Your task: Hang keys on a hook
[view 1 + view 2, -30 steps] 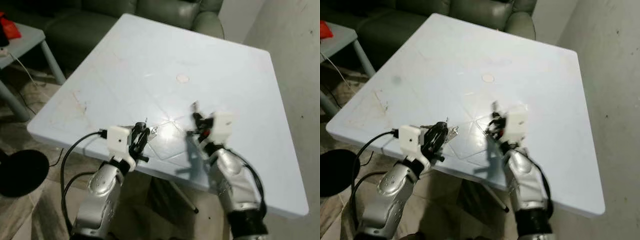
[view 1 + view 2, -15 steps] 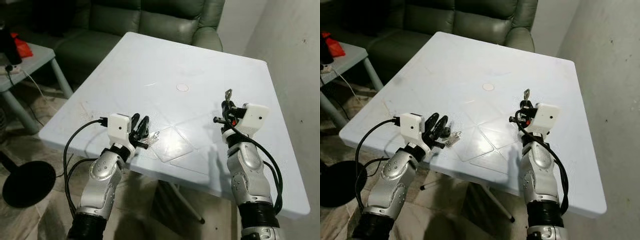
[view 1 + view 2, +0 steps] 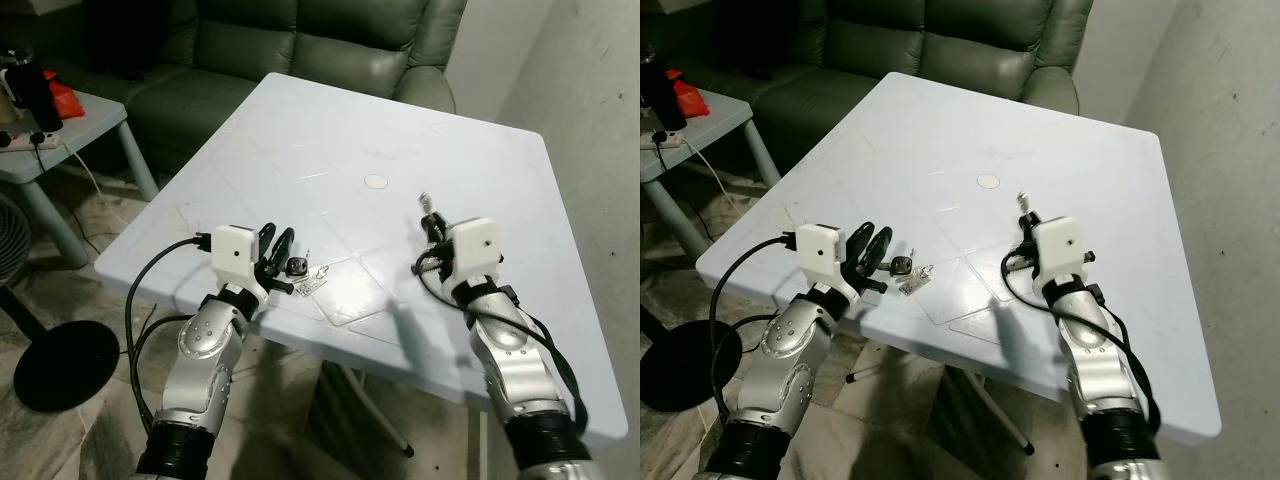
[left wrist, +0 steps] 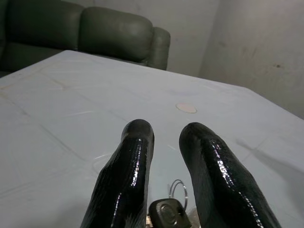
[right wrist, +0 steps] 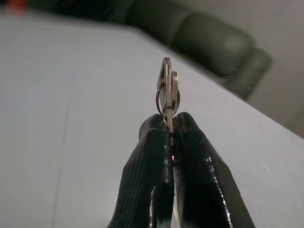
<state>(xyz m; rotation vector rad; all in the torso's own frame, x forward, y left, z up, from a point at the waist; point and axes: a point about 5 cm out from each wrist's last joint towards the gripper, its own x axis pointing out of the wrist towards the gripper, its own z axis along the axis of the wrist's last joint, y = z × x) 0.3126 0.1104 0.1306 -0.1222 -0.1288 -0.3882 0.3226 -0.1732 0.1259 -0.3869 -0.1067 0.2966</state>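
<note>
The right end effector [image 5: 170, 128] is pinching a small silver key with a thin metal ring [image 5: 166, 92] between closed fingertips, raised above the white plastic table [image 3: 330, 110]. The left end effector [image 3: 868, 256] is held above the table's near edge with its fingers parted narrowly. A black-headed key on a silver ring [image 3: 902, 266] is lying on the table just beyond them. A dark green sofa [image 3: 330, 40] is standing behind the table.
</note>
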